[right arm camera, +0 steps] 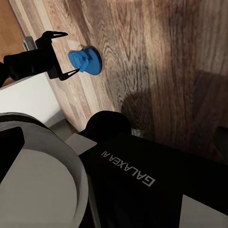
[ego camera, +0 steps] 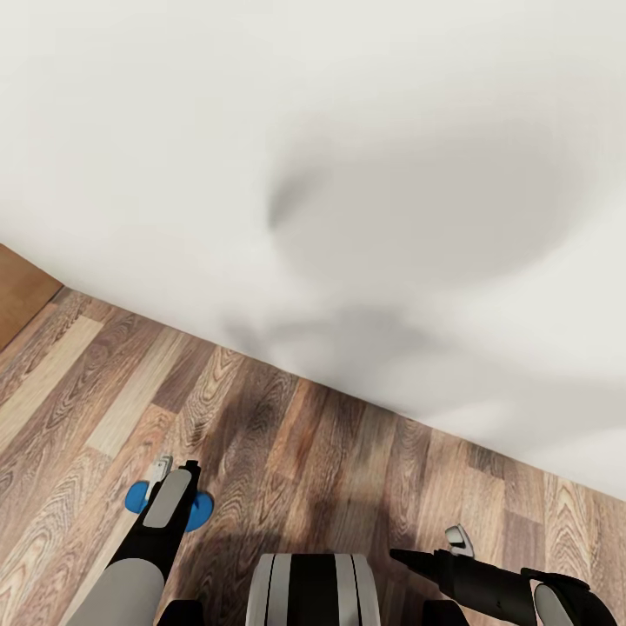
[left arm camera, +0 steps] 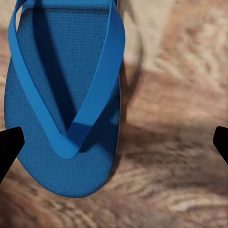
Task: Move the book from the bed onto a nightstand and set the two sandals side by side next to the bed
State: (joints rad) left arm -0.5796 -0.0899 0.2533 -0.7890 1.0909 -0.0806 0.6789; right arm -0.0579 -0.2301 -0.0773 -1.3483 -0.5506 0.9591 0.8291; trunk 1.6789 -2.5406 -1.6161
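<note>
1. The left tool (right arm camera: 61, 53) hangs with its jaws spread wide, gripping nothing, directly above a blue sandal (left arm camera: 64, 95).
2. The sandal lies flat on the wood floor (ego camera: 330, 461), strap up, near the white wall (ego camera: 348, 174); the tool's fingertips (left arm camera: 9, 142) stand to either side of it.
3. The left arm (ego camera: 152, 530) reaches forward and down over the sandal.
4. The right tool (ego camera: 458, 539) is held low, well apart from the sandal; its state cannot be told.

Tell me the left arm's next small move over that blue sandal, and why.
Probably shift the left gripper sideways until the sandal sits between its fingers, then lower. The jaws stand wide open above the wood floor, and the sandal lies flat there, off toward one fingertip rather than centred, so closing now would likely miss it.
</note>
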